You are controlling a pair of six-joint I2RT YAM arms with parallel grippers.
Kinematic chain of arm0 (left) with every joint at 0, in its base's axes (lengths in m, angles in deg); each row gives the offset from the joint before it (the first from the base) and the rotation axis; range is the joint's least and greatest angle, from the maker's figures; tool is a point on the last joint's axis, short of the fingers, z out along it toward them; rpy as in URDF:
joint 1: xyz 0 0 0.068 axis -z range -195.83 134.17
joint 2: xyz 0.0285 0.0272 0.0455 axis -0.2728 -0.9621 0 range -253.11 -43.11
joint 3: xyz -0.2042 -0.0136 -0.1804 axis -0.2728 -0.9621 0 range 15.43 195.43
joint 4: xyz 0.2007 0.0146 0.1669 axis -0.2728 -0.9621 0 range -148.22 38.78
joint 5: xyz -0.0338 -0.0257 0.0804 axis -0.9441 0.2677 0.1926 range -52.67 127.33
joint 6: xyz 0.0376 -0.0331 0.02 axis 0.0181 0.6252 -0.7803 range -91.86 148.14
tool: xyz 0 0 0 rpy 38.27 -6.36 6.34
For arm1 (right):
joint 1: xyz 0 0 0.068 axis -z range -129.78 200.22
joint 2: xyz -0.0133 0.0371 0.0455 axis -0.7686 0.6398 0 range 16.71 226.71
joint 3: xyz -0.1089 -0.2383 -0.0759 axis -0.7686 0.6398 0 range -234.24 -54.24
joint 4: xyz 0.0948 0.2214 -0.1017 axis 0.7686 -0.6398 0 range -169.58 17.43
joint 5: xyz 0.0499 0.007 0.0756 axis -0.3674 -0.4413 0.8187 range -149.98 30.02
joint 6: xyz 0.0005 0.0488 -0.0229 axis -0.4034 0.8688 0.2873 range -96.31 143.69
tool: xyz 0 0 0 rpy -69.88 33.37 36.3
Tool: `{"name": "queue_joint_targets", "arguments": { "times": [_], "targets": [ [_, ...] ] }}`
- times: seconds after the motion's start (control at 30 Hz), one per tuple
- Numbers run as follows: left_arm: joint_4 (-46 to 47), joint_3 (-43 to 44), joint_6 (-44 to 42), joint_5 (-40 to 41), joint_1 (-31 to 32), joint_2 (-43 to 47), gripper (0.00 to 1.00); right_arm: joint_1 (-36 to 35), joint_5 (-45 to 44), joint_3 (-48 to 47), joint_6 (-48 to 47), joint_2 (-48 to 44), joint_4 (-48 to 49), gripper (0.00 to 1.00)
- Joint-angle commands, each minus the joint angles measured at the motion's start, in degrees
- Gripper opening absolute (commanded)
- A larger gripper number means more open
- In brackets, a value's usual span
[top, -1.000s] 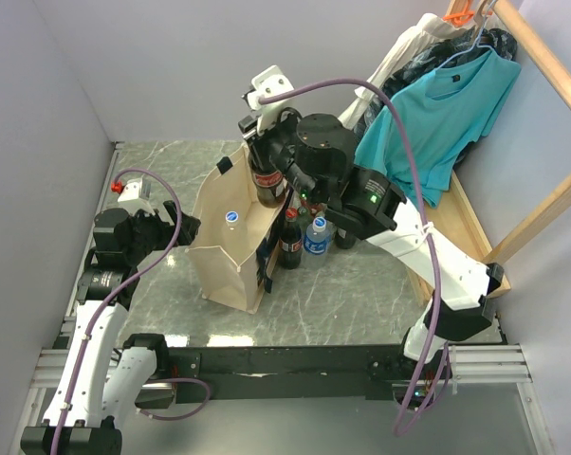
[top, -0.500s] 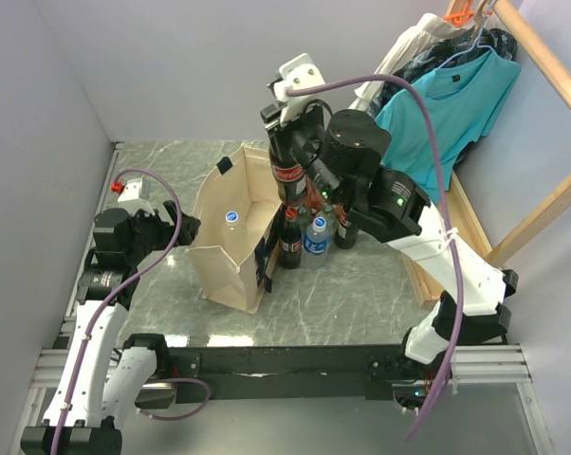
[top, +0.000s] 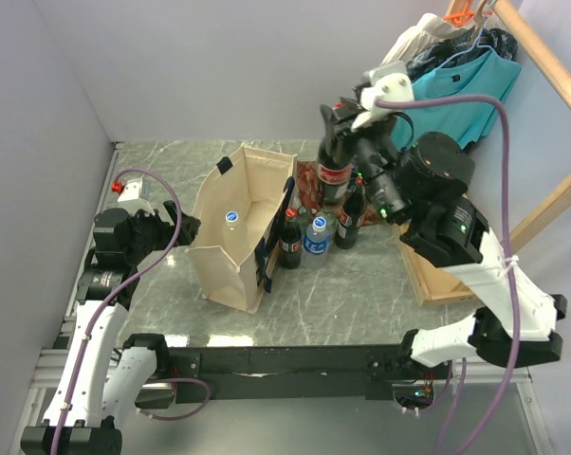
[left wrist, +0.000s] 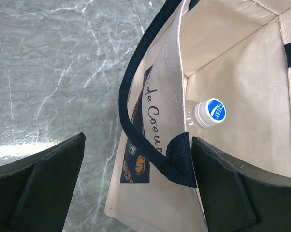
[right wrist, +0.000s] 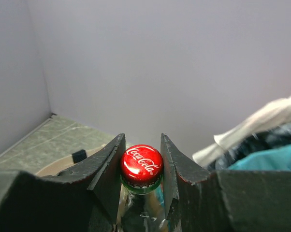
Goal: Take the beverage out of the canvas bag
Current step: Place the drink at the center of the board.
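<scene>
Cola bottle point(top: 333, 176) clamped in right gripper point(right wrist: 141, 145); outside canvas bag point(top: 227, 256).

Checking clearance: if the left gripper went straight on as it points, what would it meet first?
Likely the canvas bag: its navy strap and printed wall, ahead of the blue-capped bottle inside; depth is unclear.

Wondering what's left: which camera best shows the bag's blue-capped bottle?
Left wrist view: the blue-capped bottle sits close up inside the canvas bag. Top view shows only a small cap; right wrist view misses it.
</scene>
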Motion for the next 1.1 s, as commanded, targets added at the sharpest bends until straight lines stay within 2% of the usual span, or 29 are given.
{"name": "queue_joint_targets", "arguments": {
  "times": [0.0,0.3,0.63,1.07],
  "targets": [
    [0.81,0.72,-0.45,-0.54,0.15,-0.1,0.96,0.43,-3.08,4.6,-2.19,-7.61,16.18,0.0],
    [0.9,0.72,-0.45,-0.71,0.15,-0.63,0.96,2.89,-6.95,15.43,0.53,-15.18,17.06,0.0],
    [0.9,0.64,-0.45,-0.98,0.24,-1.24,0.96,13.17,-5.2,25.27,10.19,-21.78,14.34,0.0],
    [0.9,0.72,-0.45,-0.89,0.24,-1.42,0.96,24.68,-2.74,35.2,15.91,-24.16,13.98,0.0]
  ]
}}
